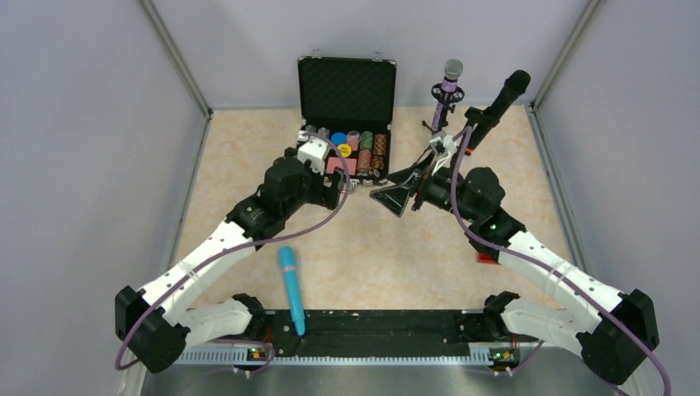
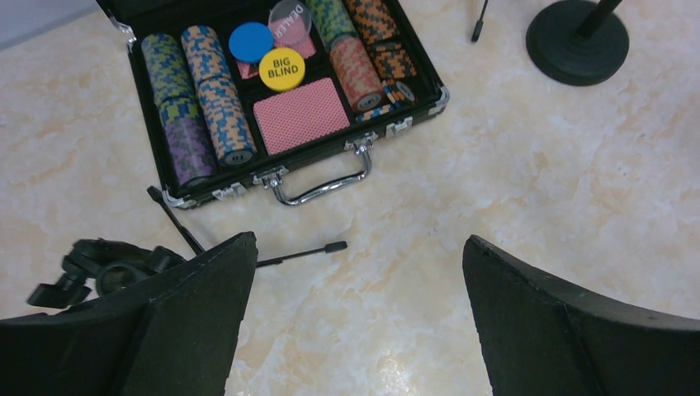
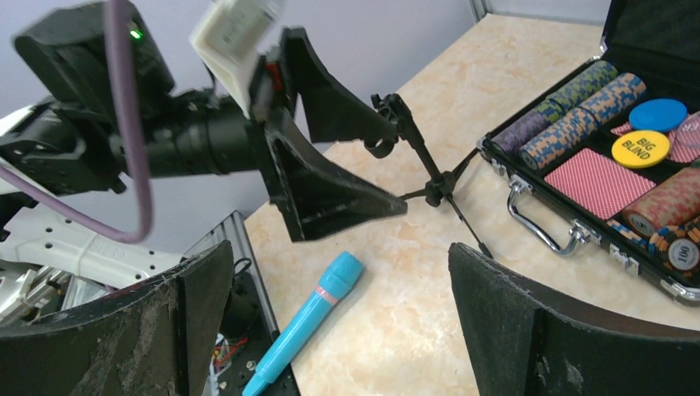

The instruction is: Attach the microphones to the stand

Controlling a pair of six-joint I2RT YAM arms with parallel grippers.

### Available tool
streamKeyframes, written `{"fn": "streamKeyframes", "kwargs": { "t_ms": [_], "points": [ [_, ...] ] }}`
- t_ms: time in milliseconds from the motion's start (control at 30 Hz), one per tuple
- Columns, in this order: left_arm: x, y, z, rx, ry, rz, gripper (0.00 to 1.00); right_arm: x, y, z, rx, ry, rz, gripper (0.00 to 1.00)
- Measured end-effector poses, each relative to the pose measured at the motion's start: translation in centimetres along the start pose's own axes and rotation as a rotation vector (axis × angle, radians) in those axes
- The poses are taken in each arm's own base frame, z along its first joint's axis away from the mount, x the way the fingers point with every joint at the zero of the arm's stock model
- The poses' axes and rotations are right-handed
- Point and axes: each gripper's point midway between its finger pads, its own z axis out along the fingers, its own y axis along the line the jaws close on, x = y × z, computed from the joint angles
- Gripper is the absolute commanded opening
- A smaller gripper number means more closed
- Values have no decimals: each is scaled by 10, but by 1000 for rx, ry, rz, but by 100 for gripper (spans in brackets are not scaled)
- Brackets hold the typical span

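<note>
Turquoise microphone (image 1: 290, 285) lies loose; left pincer (image 2: 359, 242), right pincer (image 3: 338, 247) wide open, empty; both arms stretched toward centre.

Turquoise microphone (image 1: 290, 285), purple microphone (image 1: 448, 85) and black microphone (image 1: 503, 97) contrast with the marbled beige table (image 1: 380, 247).

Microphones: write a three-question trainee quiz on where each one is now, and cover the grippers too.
1. True or false: the turquoise microphone lies flat on the table, held by neither arm.
2. Multiple choice: which microphones are already mounted, off the table?
A) the turquoise one only
B) the purple microphone and the black microphone
C) all three
3. Short answer: how do the jaws of the left gripper and the right gripper stand?

Key: 1 true; 2 B; 3 both open, holding nothing.
</note>
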Motion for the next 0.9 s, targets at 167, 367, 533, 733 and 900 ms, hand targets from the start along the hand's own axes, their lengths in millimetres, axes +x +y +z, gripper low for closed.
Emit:
{"fn": "streamKeyframes", "kwargs": {
  "t_ms": [167, 367, 533, 733, 900],
  "points": [
    [-41, 11, -7, -31, -79, -83, 97, 3, -4, 0, 25, 9, 21, 99],
    [-65, 48, -13, -150, -142, -259, 90, 14, -15, 0, 70, 45, 53, 99],
    [-69, 100, -19, -312, -107, -407, 94, 19, -19, -1, 92, 62, 68, 99],
    [-58, 138, -26, -408, -32, -511, 99, 24, -22, -1, 104, 76, 77, 99],
    [-23, 147, -23, -367, 101, -651, 99, 30, -27, 1, 114, 93, 86, 99]
  ]
}}
